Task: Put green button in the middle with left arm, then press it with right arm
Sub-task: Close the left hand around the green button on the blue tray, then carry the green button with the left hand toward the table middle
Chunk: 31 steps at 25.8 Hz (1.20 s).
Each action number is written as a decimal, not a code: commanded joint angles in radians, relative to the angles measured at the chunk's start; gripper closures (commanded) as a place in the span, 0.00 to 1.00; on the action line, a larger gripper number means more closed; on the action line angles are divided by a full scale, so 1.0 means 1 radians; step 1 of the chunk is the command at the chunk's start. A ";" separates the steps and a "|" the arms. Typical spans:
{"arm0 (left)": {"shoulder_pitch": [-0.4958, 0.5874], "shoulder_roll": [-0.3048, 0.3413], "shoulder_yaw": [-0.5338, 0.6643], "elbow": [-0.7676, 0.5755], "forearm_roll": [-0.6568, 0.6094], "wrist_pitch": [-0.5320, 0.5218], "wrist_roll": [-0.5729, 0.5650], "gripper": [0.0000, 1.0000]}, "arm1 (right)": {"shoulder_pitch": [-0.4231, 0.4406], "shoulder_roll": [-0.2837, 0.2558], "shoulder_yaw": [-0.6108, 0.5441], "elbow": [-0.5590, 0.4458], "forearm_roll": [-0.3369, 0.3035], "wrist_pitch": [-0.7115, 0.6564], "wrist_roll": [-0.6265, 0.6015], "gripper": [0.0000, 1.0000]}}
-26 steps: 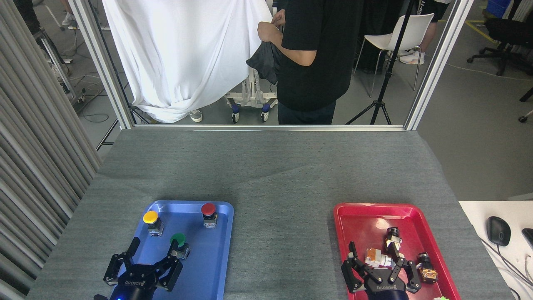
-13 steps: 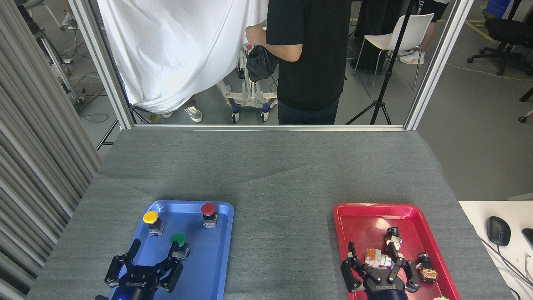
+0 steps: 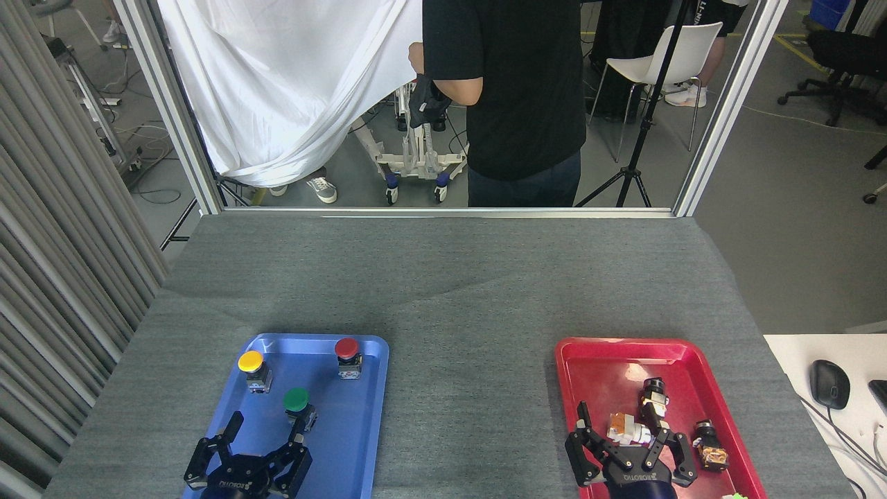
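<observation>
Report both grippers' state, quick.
Left gripper: open, holding nothing, just short of the green button.
Right gripper: open, empty, over the red tray.

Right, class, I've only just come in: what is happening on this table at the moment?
A two-armed robot is at work on a grey cloth table. Its left gripper hangs open over the blue tray, just short of the green button, which stands in the tray near a yellow button and a red button. Nothing is gripped yet. The right gripper waits open over the red tray of small parts. The middle between the trays is bare.
</observation>
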 commanded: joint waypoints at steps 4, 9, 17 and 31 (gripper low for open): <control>-0.063 -0.003 -0.026 0.151 -0.081 -0.004 -0.004 0.03 | -0.002 0.002 0.000 0.000 0.006 0.000 0.000 0.00; -0.120 -0.003 -0.032 0.238 -0.077 -0.015 -0.010 0.02 | -0.002 0.004 0.000 0.000 0.006 0.000 0.000 0.00; -0.233 -0.003 -0.041 0.409 -0.080 -0.016 0.001 0.03 | -0.002 0.002 0.000 0.006 0.006 0.002 0.000 0.00; -0.266 0.017 -0.061 0.447 -0.081 -0.134 0.004 1.00 | -0.002 -0.001 0.000 0.006 0.006 0.002 0.000 0.00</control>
